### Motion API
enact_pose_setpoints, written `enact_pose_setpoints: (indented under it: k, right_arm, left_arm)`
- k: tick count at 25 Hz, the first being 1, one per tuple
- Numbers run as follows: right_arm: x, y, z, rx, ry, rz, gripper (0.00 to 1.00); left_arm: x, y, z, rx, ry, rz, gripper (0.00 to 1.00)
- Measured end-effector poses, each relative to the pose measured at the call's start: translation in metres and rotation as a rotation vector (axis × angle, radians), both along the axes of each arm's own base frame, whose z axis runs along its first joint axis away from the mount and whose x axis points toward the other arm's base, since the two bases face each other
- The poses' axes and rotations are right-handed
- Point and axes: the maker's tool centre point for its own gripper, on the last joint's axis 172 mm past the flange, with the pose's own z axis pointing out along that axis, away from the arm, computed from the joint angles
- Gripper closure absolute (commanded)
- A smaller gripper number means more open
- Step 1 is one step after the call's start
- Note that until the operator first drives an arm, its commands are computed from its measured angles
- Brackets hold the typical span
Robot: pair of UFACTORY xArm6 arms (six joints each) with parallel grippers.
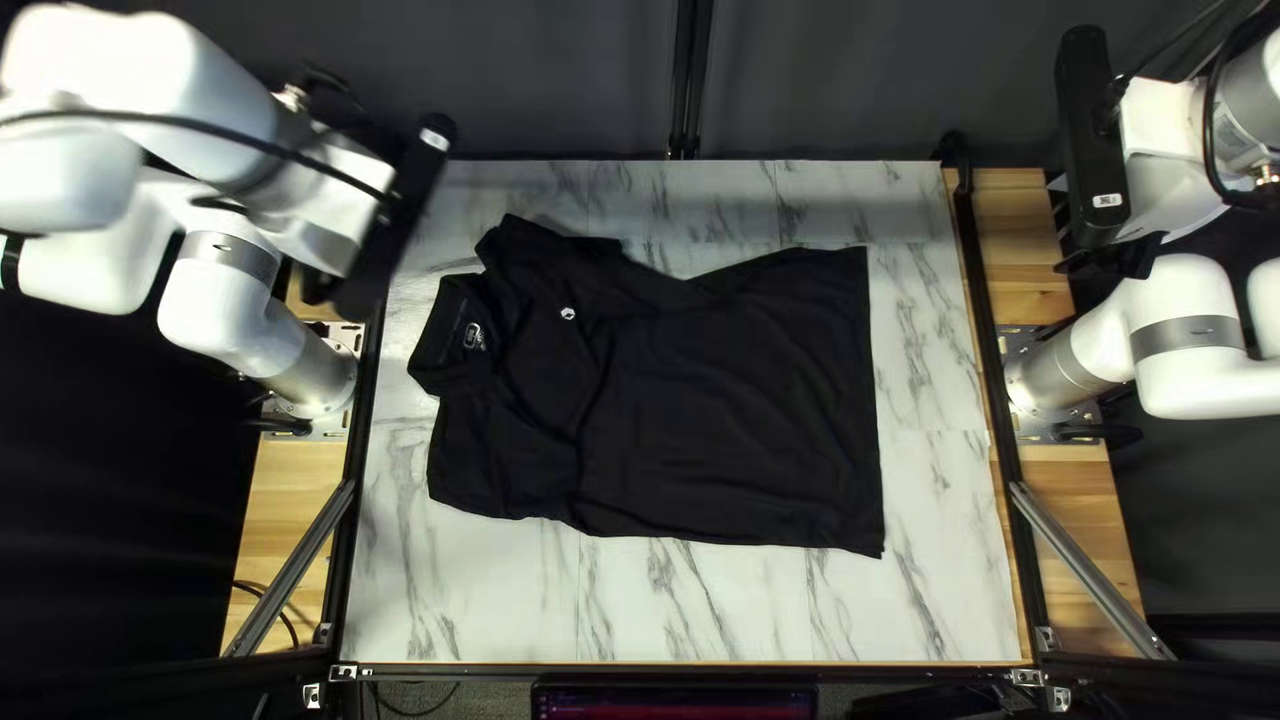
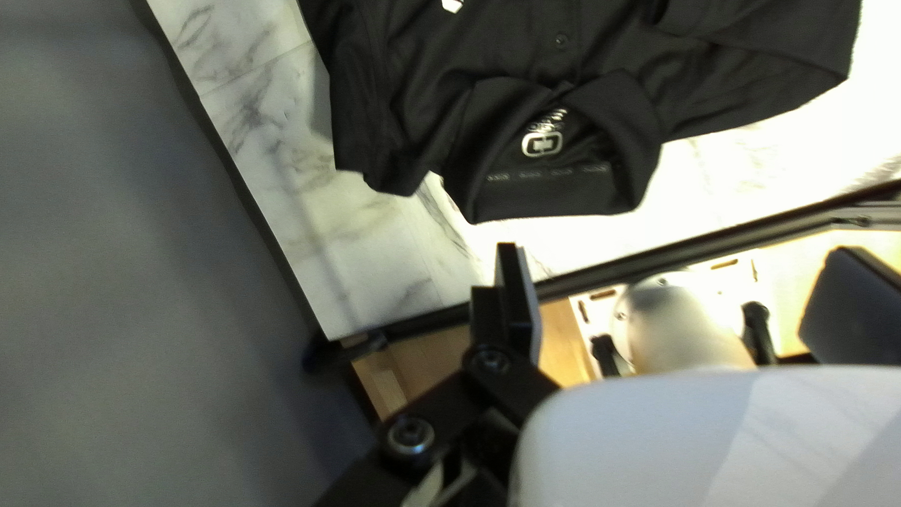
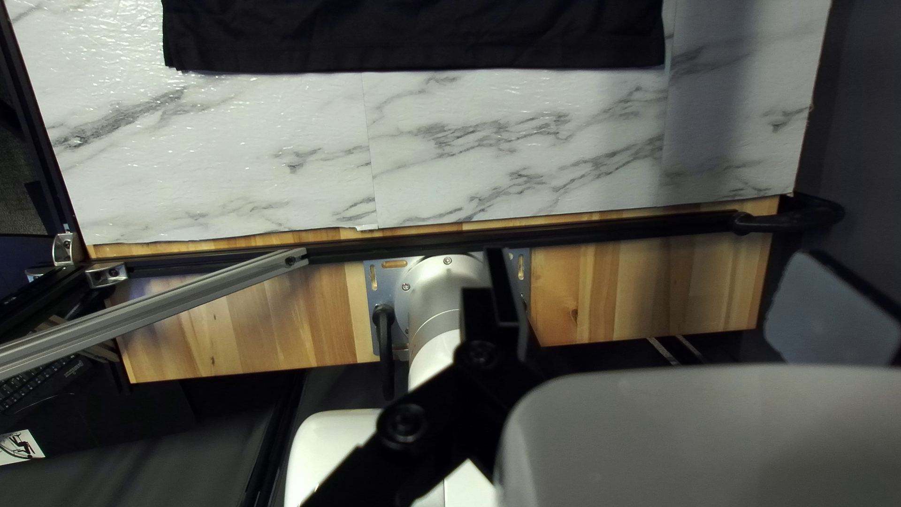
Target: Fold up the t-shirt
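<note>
And there it was, the black t-shirt (image 1: 734,400) laid out across the marble-look table (image 1: 480,600), front up, and by the look of it not one fold made! The collar (image 1: 432,340) pointed to the left of the top left view, the hem (image 1: 870,400) ran down the right, and both sleeves lay out at the sides — creased around the shoulders, but broadly flat. My left gripper (image 2: 678,272) stood wide, nothing between its fingers, beyond the collar end; my right gripper (image 3: 655,272) was wide too, gripping nothing, out past the hem end. So the score: spread, yes; folded, no. Everything looked left to play for — sleeves and sides to bring in, then the length to double over. A light smoothing of those shoulder creases seemed a sensible opener.
</note>
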Motion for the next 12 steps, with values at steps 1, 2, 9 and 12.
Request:
enact_pose_setpoints:
  k: [1, 2, 9, 12]
  right_arm:
    - [0.0, 0.0, 0.0, 0.0, 0.0, 0.0, 0.0]
    - [0.0, 0.0, 0.0, 0.0, 0.0, 0.0, 0.0]
    - [0.0, 0.0, 0.0, 0.0, 0.0, 0.0, 0.0]
    - [0.0, 0.0, 0.0, 0.0, 0.0, 0.0, 0.0]
  left_arm:
    - [-0.006, -0.001, 0.007, 0.001, -0.006, 0.003, 0.0]
    - [-0.012, -0.001, 0.012, 0.003, -0.012, 0.007, 0.0]
    - [-0.025, -0.001, 0.02, 0.009, -0.028, 0.03, 0.0]
    - [-0.025, -0.001, 0.02, 0.009, -0.028, 0.03, 0.0]
